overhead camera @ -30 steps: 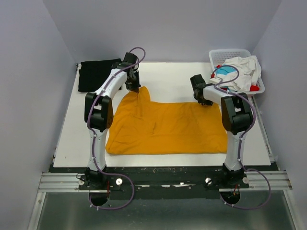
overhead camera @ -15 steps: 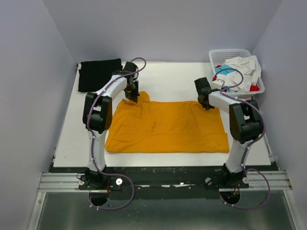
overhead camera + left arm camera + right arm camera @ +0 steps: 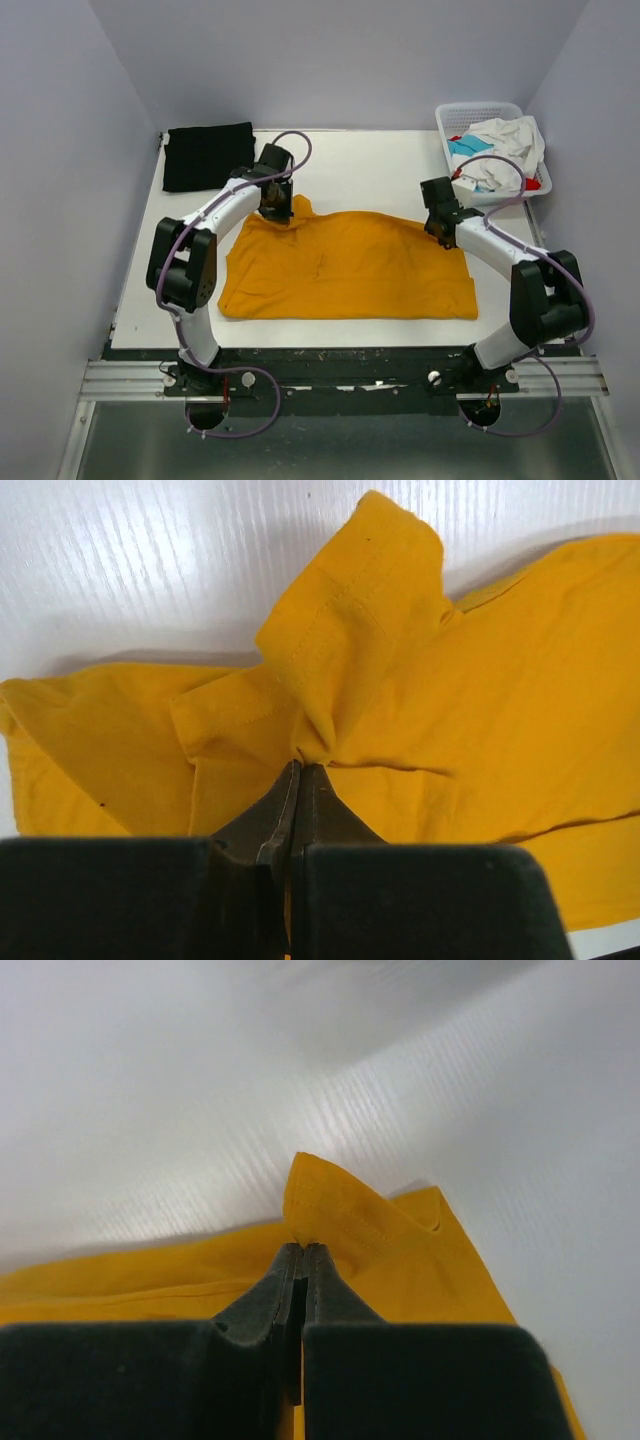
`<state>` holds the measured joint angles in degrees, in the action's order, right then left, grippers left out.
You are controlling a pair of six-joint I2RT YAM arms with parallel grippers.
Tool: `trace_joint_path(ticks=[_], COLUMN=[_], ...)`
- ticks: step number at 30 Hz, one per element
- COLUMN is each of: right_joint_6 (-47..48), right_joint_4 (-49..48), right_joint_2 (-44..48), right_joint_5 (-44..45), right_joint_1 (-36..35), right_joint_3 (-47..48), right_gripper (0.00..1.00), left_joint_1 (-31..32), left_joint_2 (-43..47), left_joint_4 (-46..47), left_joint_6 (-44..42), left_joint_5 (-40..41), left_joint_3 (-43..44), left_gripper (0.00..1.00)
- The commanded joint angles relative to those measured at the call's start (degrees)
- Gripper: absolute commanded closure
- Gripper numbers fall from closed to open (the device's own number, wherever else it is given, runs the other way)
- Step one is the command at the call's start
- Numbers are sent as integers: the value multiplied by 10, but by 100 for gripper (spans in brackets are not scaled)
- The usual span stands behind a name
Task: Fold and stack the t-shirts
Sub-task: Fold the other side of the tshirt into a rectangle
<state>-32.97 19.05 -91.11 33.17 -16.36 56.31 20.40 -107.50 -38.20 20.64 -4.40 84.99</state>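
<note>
The mustard-orange t-shirt (image 3: 345,265) is spread on the white counter (image 3: 360,165) between the two arms, with its long side running left to right. Its far left corner is pinched by the left gripper (image 3: 275,207), whose jaws are clenched on a bunched fold of cloth. Its far right corner is held in the same way by the right gripper (image 3: 438,228), the jaws pressed together on a hemmed edge. A folded black t-shirt (image 3: 208,156) lies at the far left of the counter, and other shirts are heaped in the white lattice basket (image 3: 478,110) at the far right. The step in hand is judged to be a fold of the far edge toward the near edge. For a good fold, both corners should be lifted to equal height and carried at equal speed, so that the edge is held straight and taut. The cloth should be laid edge on edge before it is let go.
</note>
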Motion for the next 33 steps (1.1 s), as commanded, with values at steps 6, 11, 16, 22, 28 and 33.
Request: trace_joint_path(ticks=[6,11,16,22,28,33], right_joint_6=[4,-17,-33,-53,-61,-57], right_joint_4=[14,62,90,108,121,123], right_joint_2=[105,129,132,121,121,129], right_joint_5=[-36,-4,22,47,57,49], right_joint_1=[-7,-7,-7,-7,-6,-6], right_joint_3=[-71,-81,-85,-84,-78,-83], right_gripper=[99,99,99,99,99,99], left_joint_1=[37,43,48,59,71,79], left_joint_2=[98,140,184,209,244,281], left_joint_4=[42,66,85,94,104,93], left_joint_6=[16,38,49,61,85,92], left_joint_5=[95,106,126,135,145,169], left_joint_3=[-120,-176,-220,-260,-292,-300], left_gripper=[100,100,100,100,100,100])
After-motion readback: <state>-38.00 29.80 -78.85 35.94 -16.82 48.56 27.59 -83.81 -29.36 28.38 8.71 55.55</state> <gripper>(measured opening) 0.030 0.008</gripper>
